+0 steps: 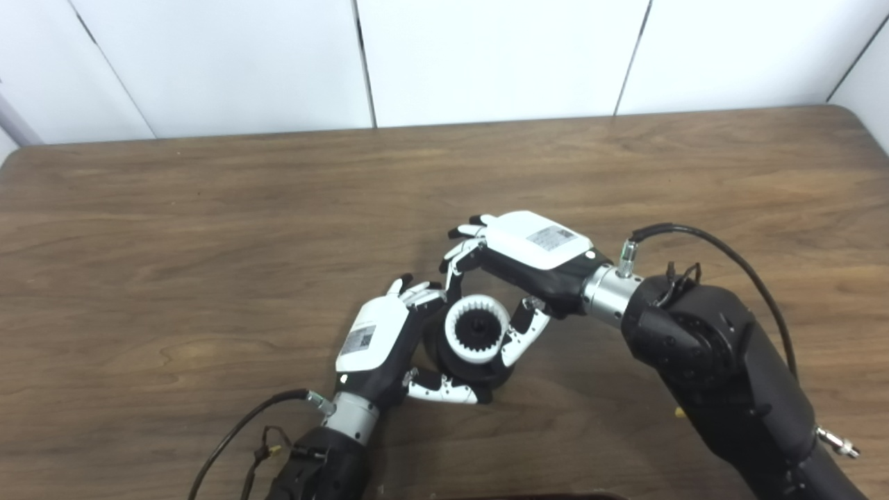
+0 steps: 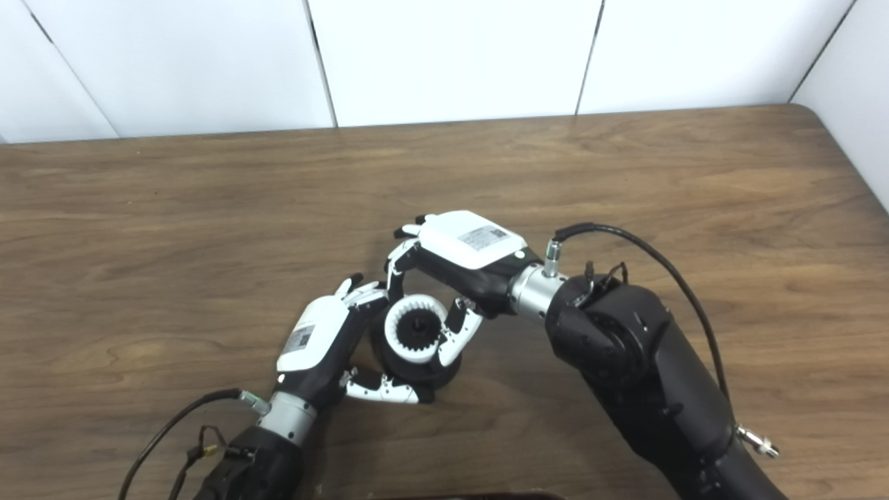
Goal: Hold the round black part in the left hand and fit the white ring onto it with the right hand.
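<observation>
Fingers (image 1: 517, 340) of right hand (image 1: 535, 253) pinch white ring (image 1: 474, 330); left hand (image 1: 389, 344) cups round black part (image 1: 479, 371).

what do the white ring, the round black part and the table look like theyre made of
White ring: probably plastic, matte, with moulded teeth inside. Round black part: dark matte plastic or rubber; cannot tell which. Table: wood or wood-look laminate, brown grain, slight sheen.
</observation>
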`<action>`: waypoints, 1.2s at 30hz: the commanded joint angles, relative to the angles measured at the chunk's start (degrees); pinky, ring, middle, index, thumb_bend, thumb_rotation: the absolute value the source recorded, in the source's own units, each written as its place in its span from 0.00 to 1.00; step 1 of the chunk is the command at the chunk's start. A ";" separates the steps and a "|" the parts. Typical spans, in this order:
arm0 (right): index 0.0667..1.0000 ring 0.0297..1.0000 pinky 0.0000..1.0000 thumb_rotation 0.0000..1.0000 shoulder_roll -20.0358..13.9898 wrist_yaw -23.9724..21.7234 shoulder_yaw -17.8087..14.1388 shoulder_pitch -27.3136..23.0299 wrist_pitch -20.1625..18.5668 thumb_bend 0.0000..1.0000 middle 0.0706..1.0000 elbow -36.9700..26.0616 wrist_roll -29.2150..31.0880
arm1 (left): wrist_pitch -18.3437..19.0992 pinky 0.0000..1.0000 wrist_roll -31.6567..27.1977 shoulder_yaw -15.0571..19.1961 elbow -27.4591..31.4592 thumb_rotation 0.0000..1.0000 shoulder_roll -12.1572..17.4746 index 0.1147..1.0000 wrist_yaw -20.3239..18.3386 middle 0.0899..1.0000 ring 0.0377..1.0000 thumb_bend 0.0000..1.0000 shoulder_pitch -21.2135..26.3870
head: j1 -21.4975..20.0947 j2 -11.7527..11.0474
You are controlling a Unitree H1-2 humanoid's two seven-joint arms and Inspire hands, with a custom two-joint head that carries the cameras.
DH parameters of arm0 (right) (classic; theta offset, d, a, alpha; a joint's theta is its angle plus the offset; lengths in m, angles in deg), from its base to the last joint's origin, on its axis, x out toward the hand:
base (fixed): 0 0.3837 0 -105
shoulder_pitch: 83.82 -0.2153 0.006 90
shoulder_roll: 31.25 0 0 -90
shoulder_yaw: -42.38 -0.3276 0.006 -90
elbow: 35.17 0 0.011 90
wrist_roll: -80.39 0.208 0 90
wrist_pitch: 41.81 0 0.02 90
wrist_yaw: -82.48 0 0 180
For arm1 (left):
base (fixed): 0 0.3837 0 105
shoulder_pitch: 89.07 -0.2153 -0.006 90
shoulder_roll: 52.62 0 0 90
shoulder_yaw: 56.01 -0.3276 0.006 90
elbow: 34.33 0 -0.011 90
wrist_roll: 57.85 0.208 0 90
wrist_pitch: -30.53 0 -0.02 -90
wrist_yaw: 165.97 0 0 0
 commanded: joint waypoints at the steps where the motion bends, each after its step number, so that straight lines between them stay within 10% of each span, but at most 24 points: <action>1: 0.45 0.95 1.00 0.13 -0.37 0.75 -1.01 -2.04 0.40 0.52 0.78 -0.61 -0.06 | 0.42 1.00 0.64 -0.80 0.07 0.06 0.10 0.42 -2.12 0.76 0.86 0.52 -0.03 | -0.09 0.02; 18: 0.45 0.95 1.00 0.15 -0.88 1.33 -0.93 -0.46 0.18 0.52 0.79 0.77 -0.75 | 0.62 1.00 0.51 -1.02 0.13 0.06 -0.15 0.42 -2.10 0.76 0.86 0.52 0.25 | -0.18 0.01; 19: 0.54 0.95 1.00 0.20 -0.98 0.89 -0.78 -0.53 -0.02 0.76 0.79 0.66 -1.03 | 0.62 1.00 0.46 -1.02 0.12 0.06 -0.15 0.42 -2.12 0.76 0.86 0.52 0.27 | -0.18 0.01; 23: 0.64 0.95 1.00 0.32 -1.26 0.92 -0.76 -0.51 0.38 0.98 0.81 0.69 -0.92 | 0.51 1.00 0.45 -1.01 0.07 0.06 -0.18 0.42 -1.93 0.76 0.86 0.52 0.24 | -0.18 0.01; 36: 0.63 0.95 1.00 0.32 0.64 1.19 -2.61 -2.83 -0.80 1.00 0.81 -3.78 0.48 | 0.46 1.00 0.76 -1.09 -0.30 0.05 0.08 0.42 -2.02 0.76 0.86 0.52 0.46 | -0.50 -0.15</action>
